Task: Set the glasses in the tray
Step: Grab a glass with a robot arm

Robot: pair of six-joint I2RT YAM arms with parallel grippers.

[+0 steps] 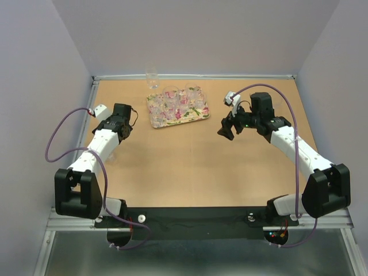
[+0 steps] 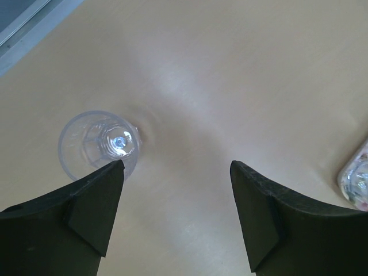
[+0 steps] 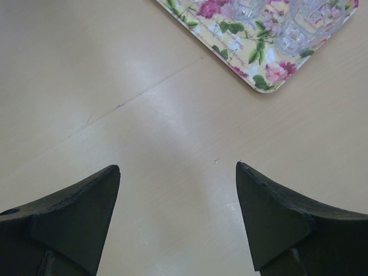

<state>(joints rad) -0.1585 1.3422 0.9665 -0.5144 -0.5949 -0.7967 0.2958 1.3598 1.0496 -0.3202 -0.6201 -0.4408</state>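
Left gripper (image 2: 175,167): jaws spread wide, nothing between them. One loose glass (image 2: 99,146) stands upright on the table (image 2: 230,69) just past the left fingertip, off the tray (image 3: 248,50) to its front left. Right gripper (image 3: 178,169): jaws also wide apart over bare table, right of the tray. Other glasses (image 1: 184,98) stand in the tray.

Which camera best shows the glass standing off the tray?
Left wrist: the glass is close, upright, its near edge behind a pincer finger. Top external shows it partly hidden by the left arm, front-left of the tray. Right wrist misses it.
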